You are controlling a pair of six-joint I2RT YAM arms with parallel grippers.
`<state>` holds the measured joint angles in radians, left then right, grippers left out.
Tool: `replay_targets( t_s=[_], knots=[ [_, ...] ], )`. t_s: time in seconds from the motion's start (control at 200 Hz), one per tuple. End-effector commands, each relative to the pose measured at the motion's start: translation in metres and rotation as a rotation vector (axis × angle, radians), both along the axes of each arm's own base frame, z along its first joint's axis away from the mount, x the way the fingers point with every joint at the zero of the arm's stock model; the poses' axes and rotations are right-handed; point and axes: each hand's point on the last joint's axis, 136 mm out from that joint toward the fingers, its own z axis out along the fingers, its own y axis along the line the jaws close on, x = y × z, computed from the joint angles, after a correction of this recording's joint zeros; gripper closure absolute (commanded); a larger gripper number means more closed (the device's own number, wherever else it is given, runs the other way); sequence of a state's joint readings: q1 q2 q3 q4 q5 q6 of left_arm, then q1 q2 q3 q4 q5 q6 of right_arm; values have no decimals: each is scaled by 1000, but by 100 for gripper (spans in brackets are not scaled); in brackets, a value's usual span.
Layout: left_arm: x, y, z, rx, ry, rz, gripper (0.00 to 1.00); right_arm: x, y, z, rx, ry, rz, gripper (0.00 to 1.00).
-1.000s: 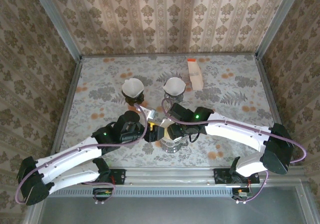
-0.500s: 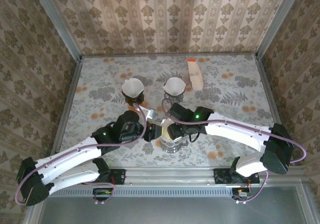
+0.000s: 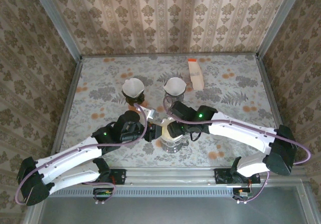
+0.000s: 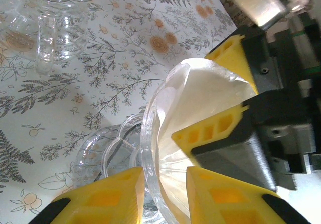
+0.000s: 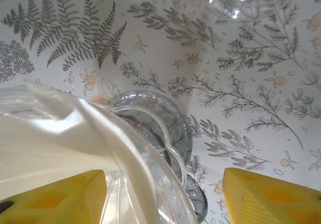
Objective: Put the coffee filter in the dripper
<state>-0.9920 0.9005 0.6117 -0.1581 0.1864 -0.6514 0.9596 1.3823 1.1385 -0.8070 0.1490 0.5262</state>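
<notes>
The clear glass dripper (image 3: 171, 143) stands at the near middle of the table, between both arms. The white coffee filter (image 4: 200, 98) sits in its cone, with one edge rising above the rim. My left gripper (image 4: 164, 176) is shut on the dripper's rim (image 4: 149, 134), one yellow finger outside the glass and one inside against the paper. My right gripper (image 5: 160, 199) is open: one finger is inside the filter (image 5: 45, 139) and the other hangs outside over the table. In the top view, the left gripper (image 3: 153, 134) and the right gripper (image 3: 168, 130) meet over the dripper.
Two more drippers with filters stand further back, one (image 3: 133, 87) on the left and one (image 3: 174, 86) on the right. A pale filter packet (image 3: 194, 73) lies at the back. A clear glass vessel (image 4: 45, 18) stands just beyond the dripper. Patterned walls close in the table.
My left gripper's jaws have closed in from wide apart onto the dripper's rim. The right gripper has stayed open over the dripper, shifting only slightly.
</notes>
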Motion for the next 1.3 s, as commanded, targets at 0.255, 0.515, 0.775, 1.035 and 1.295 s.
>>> replay_targets(
  t_s=[0.255,0.515,0.775,1.035,1.295],
  knots=[
    [0,0,-1,-2,8,1,71,-2,-29,33,-13,-83,-37,36],
    [1,1,-3,4,11,3,71,-10,-41,28,-24,-66,-51,38],
    [1,2,-5,3,12,8,72,-13,-48,29,-46,-62,-54,38],
    [1,1,-5,3,15,8,71,-18,-31,40,50,-70,-4,36],
    [2,1,-6,3,16,9,72,-33,-24,27,71,-31,25,36]
  ],
)
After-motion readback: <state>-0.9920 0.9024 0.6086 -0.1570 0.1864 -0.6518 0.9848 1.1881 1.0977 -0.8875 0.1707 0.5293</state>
